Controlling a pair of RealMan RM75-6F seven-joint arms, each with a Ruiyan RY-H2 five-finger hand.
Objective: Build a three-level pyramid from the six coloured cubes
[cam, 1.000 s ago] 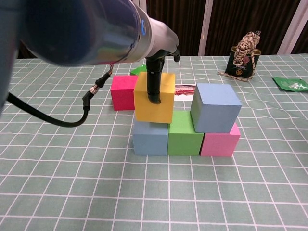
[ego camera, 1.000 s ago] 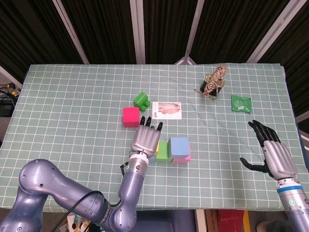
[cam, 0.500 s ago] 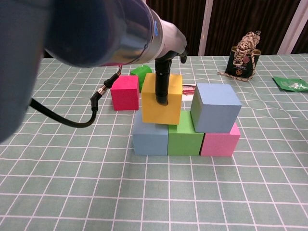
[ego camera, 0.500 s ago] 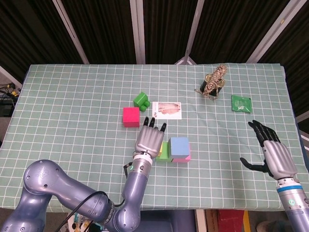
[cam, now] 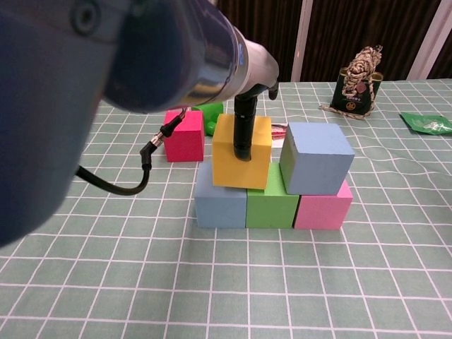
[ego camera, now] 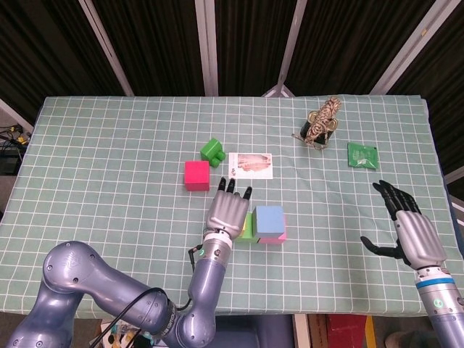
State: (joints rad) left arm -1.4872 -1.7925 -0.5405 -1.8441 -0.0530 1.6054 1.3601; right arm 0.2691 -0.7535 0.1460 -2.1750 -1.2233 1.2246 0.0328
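Observation:
In the chest view a yellow cube [cam: 242, 159] is slightly tilted over the seam between the grey-blue base cube [cam: 219, 206] and the green base cube [cam: 270, 206]. My left hand [ego camera: 228, 209] grips it from above, one dark finger [cam: 244, 134] down its front face. A pink cube [cam: 323, 209] ends the base row. On top of the green and pink cubes sits a light blue cube [cam: 316, 157]. A red cube [cam: 185, 134] stands alone behind, to the left. Off to the right, my right hand [ego camera: 409, 233] hovers with its fingers spread and nothing in it.
A green block [ego camera: 212, 150] and a picture card [ego camera: 250, 164] lie just behind the stack, near the red cube [ego camera: 196, 175]. A rope-wrapped jar [ego camera: 321, 123] and a green packet [ego camera: 362, 155] sit at the back right.
My left hand has carried the yellow cube to the right and a little lower, from over the grey-blue cube to over the blue-green seam. The right hand has not moved.

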